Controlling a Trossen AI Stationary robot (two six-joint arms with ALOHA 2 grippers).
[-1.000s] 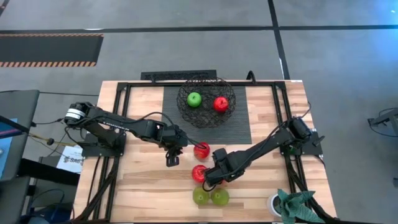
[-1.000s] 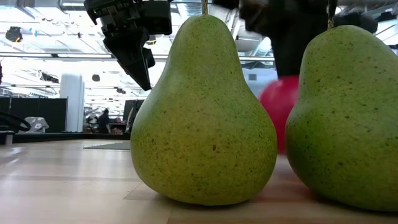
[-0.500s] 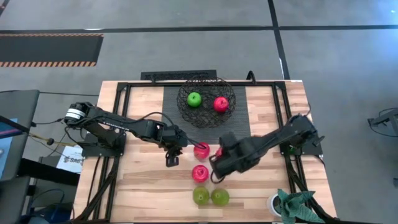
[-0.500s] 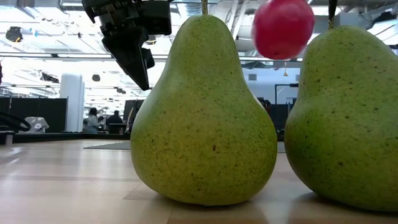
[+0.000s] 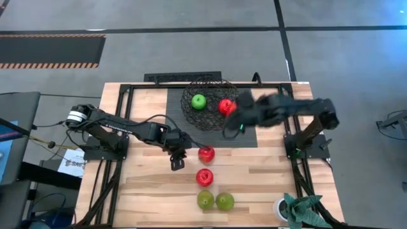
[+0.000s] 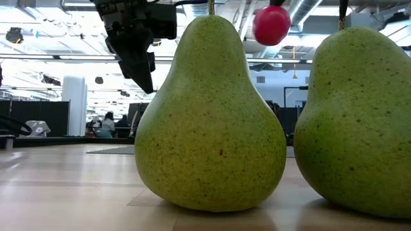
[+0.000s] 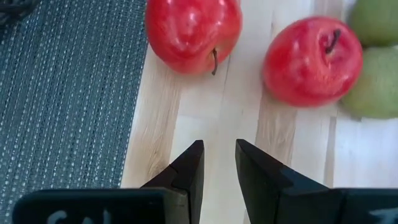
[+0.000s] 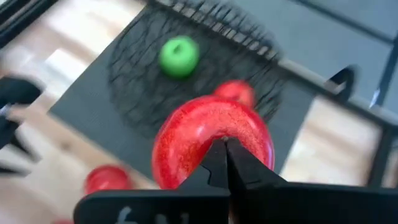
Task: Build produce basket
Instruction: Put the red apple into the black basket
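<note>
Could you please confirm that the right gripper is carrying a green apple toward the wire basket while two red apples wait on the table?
Not quite: the right gripper is shut on a red apple, not a green one, as the right wrist view shows. The green apple already lies in the wire basket; two red apples do wait on the table.

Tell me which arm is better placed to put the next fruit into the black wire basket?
Right. The right gripper is shut on a shiny red apple beside the round black wire basket. The left gripper holds nothing, over the wooden table.

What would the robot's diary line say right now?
right gripper: carrying red apple toward basket | left gripper: waiting by table apples | basket: green apple, red one
</note>
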